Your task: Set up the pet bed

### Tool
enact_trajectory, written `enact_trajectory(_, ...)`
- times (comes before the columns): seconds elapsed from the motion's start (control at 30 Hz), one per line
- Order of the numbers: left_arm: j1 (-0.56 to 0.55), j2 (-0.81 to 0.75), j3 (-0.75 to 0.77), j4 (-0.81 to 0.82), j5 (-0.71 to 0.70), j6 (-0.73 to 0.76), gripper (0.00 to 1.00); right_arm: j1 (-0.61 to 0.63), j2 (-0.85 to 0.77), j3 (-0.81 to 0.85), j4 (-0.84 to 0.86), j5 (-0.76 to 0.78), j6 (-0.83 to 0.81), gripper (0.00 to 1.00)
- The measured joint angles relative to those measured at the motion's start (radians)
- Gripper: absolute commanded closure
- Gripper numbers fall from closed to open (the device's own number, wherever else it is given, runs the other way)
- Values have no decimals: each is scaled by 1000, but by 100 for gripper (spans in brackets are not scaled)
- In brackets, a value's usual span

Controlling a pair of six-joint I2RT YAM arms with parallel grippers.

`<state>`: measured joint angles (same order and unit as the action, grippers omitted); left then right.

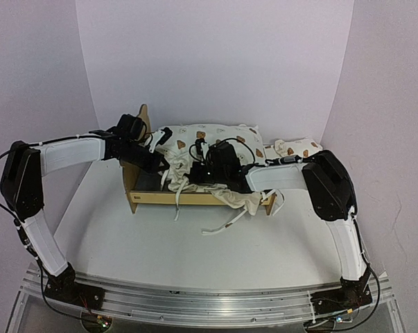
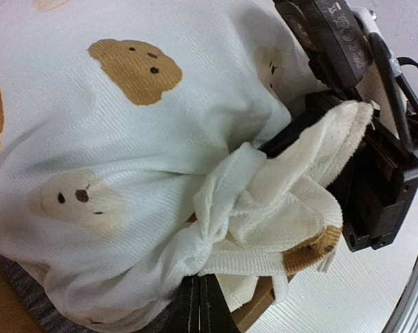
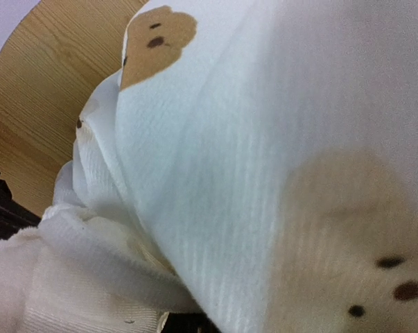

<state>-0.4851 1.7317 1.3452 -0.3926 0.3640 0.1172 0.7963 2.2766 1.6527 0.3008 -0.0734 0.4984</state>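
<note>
Bed (image 1: pixel 195 199) sits centre of table (image 1: pixel 160 257), cushion (image 1: pixel 215 137) bunched on top, edge spilling over its front. Left gripper (image 2: pixel 198 302) and right gripper (image 1: pixel 195 168) both clamped tight on that edge, near each other. Pull apart evenly, stay low, seat cushion flat inside; don't drag bed

Soft, even light filled the overhead view, the white table (image 1: pixel 160 257) bright with only faint shadows. The right wrist view was blurred at close range, the pale cushion (image 3: pixel 264 173) nearly washed out.

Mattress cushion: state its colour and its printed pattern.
The cushion is cream, printed with brown bear faces; the left wrist view shows it best.
</note>
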Motion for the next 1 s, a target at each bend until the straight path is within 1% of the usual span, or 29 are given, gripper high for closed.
enact_trajectory(0.2, 3, 7, -54, 37, -1, 9, 100, 0, -8, -6, 1, -1, 0, 100)
enact_trajectory(0.33, -15, 2, -122, 53, -3, 13, 100, 0, -9, -11, 4, -1, 0, 100)
enact_trajectory(0.43, -27, 2, -158, 51, -30, 14, 100, 0, -9, -11, 5, -2, 0, 100)
enact_trajectory(0.67, -29, 9, -164, 23, -90, 49, 100, 0, -10, -11, 5, -2, 0, 100)
enact_trajectory(0.9, -28, 10, -143, -5, -66, 73, 78, 0, -11, -15, 5, -6, -7, 100)
enact_trajectory(0.93, -28, 9, -137, -12, -58, 79, 75, 1, -12, -15, 4, -8, -13, 99)
enact_trajectory(1.0, -28, 3, -131, -26, -40, 95, 69, 3, -15, -15, -6, -13, -32, 92)
